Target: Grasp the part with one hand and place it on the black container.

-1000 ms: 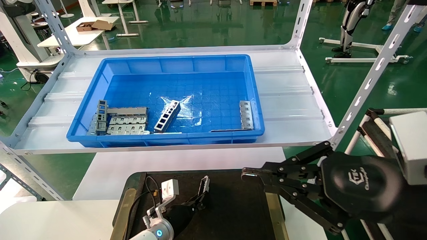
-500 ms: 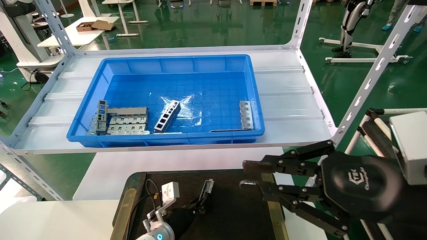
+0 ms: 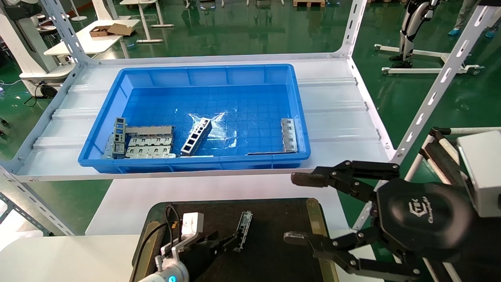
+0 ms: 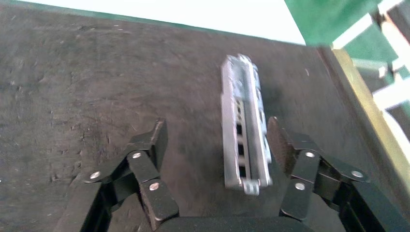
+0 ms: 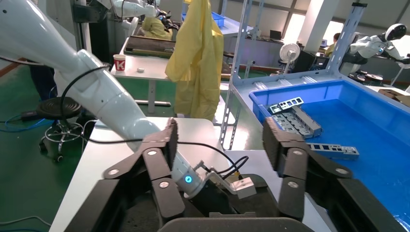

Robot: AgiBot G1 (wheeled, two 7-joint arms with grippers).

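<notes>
The part (image 3: 244, 225) is a slim grey metal channel lying flat on the black container (image 3: 282, 219). My left gripper (image 3: 225, 241) is open just to the left of it. In the left wrist view the part (image 4: 241, 121) lies between the spread fingers of my left gripper (image 4: 217, 130), closer to one finger (image 4: 280, 140), with bare black tray (image 4: 72, 72) around it. My right gripper (image 3: 293, 208) is open wide and empty, hovering over the tray's right side. In its own view, my right gripper (image 5: 220, 130) holds nothing.
A deep blue bin (image 3: 195, 74) on the white shelf holds a thick holed bar (image 3: 195, 137), slotted plates (image 3: 148, 147) and another grey piece (image 3: 289, 135). Brass strips (image 3: 315, 219) edge the tray. Shelf posts (image 3: 430, 98) stand at the right.
My left gripper has opened and let go of the part, which now lies on the tray, and has drawn back a little. My right gripper has opened from shut to wide.
</notes>
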